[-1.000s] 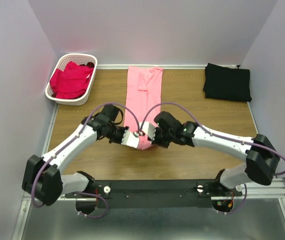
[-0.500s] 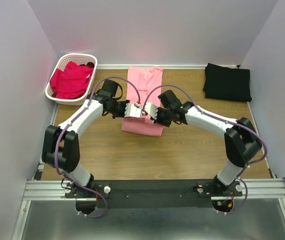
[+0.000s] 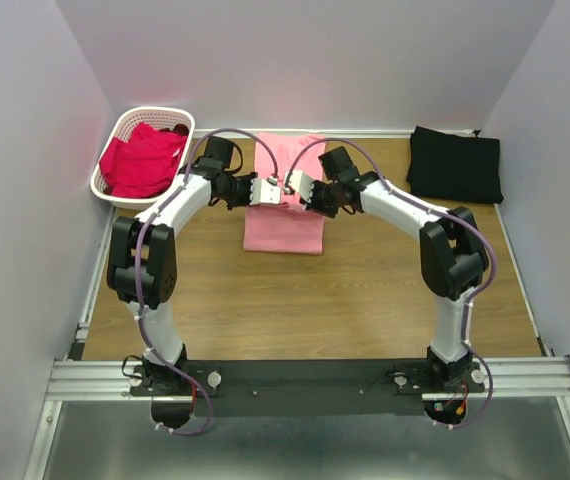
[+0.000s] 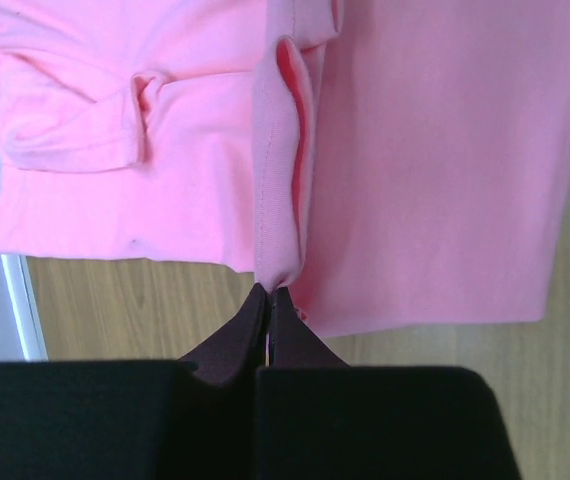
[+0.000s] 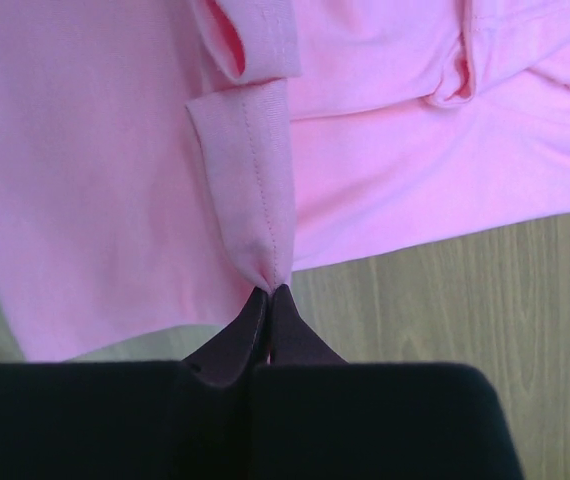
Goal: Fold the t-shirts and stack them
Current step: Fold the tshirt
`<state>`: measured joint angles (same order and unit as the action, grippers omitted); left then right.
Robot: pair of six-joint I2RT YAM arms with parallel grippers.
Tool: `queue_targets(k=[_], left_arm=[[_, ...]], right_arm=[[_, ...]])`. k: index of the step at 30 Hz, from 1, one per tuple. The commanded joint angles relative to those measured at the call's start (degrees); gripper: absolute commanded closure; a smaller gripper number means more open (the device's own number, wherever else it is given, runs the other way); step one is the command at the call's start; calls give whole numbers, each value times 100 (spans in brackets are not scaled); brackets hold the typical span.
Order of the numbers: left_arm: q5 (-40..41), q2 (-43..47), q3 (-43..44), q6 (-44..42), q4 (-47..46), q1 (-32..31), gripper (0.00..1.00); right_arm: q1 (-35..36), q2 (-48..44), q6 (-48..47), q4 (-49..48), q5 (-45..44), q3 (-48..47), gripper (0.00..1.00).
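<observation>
The salmon-pink t-shirt (image 3: 283, 228) lies folded in a narrow strip at the table's middle back. My left gripper (image 3: 267, 193) is shut on its hem corner (image 4: 277, 262), and my right gripper (image 3: 297, 190) is shut on the other hem corner (image 5: 265, 250). Both hold the near end lifted and doubled over the far part. The shirt fills the left wrist view (image 4: 435, 160) and the right wrist view (image 5: 85, 170). A folded black t-shirt (image 3: 454, 165) lies at the back right. Magenta-red t-shirts (image 3: 142, 160) are heaped in the basket.
The white slotted plastic basket (image 3: 110, 195) stands at the back left corner. The wooden table (image 3: 305, 300) shows bare wood in front of the pink shirt. Grey walls close in the back and both sides.
Both grippers have carried the pink shirt's near end away from the arm bases toward the back, doubling the strip over itself. The arms are now stretched far out.
</observation>
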<state>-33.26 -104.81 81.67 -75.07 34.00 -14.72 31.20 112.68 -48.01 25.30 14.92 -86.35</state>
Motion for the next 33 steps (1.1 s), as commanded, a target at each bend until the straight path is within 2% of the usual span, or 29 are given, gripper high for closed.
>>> queue_targets(k=[1, 6, 33], left_arm=[[-137, -380, 401, 115, -201, 101, 100], [-76, -671, 604, 141, -376, 162, 100], [73, -1515, 1264, 388, -781, 329, 100]], right_arm=[[-158, 420, -244, 36, 152, -435, 100], [-246, 824, -297, 36, 152, -883, 99], [-457, 1818, -446, 36, 117, -1999, 99]])
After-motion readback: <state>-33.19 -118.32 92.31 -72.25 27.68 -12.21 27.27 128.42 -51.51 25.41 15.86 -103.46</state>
